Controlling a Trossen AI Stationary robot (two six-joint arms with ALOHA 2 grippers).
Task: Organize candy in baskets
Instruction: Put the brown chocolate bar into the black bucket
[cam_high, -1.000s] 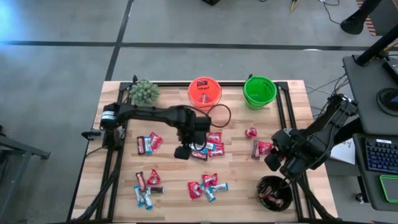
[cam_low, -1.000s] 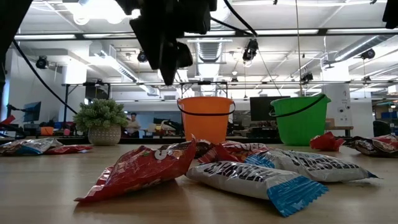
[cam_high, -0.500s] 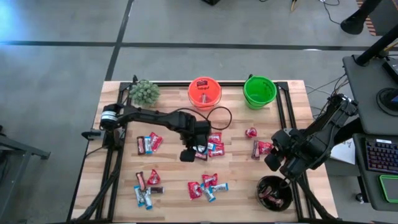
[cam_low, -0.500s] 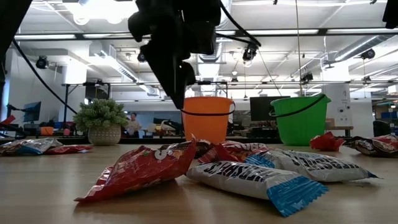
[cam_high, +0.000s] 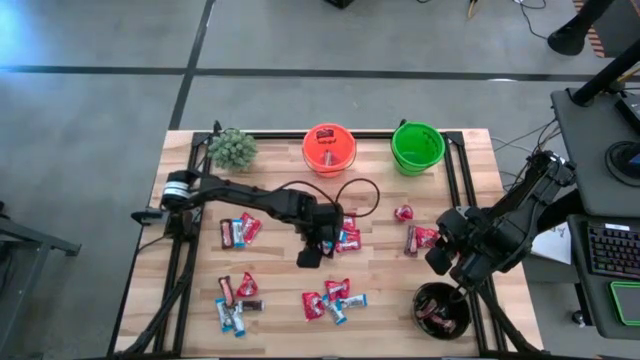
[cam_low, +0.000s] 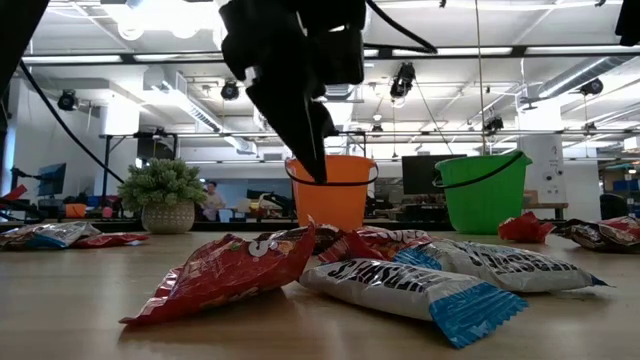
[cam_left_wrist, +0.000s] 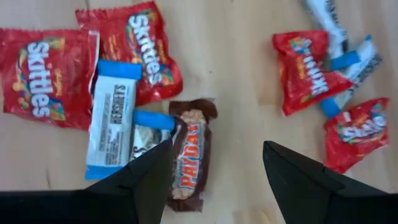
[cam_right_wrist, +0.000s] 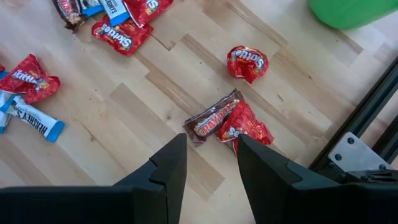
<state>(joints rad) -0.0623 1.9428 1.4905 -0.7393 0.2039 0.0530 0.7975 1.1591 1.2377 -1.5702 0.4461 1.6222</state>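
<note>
Setting: an open-plan robotics lab or workshop. Indicators: exposed ceiling ducts (cam_low: 180, 95) and strip lighting overhead, monitors (cam_low: 50, 178) and workstations in the background, a grey concrete floor (cam_high: 100, 120) with taped lines, and a wooden surface (cam_high: 385, 270) framed by black metal rails.

The shiny dark brown Payday candy bar (cam_left_wrist: 188, 157) lies partly hidden behind the left end effector's (cam_left_wrist: 214, 180) dark finger, and a blue-and-white wrapped bar (cam_left_wrist: 324, 20) is cut off at the edge.
</note>
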